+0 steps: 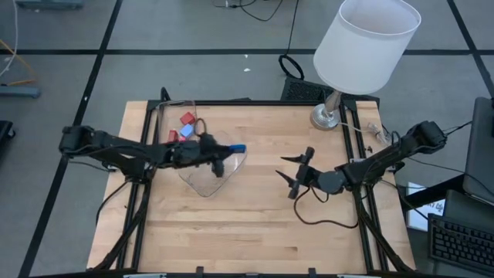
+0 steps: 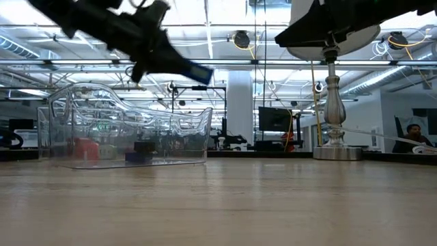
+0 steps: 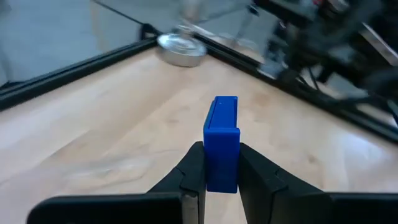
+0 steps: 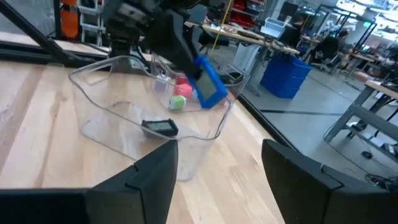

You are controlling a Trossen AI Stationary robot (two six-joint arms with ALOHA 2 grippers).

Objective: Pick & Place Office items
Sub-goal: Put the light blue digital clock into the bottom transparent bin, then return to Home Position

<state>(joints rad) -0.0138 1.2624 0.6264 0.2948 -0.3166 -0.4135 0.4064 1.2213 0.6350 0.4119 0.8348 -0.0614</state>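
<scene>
My left gripper is shut on a flat blue rectangle, held in the air over the right rim of the clear plastic containers. It also shows in the low view and the right wrist view. Inside the containers lie red cubes, a blue piece, a green bit and a dark grey rectangle. My right gripper is open and empty above the table, right of the containers, its fingers pointing toward them. My left gripper pinches the blue rectangle's two broad faces between its two fingers, at the piece's near end. The rest of the piece sticks out past the fingertips. The fingers slant down toward the table's right. The piece is lifted clear, standing on edge.
A white-shaded lamp stands on its metal base at the table's far right corner, with a cable beside it. Bare wooden tabletop lies between the grippers and along the near edge. Black frame rails run along the table's sides.
</scene>
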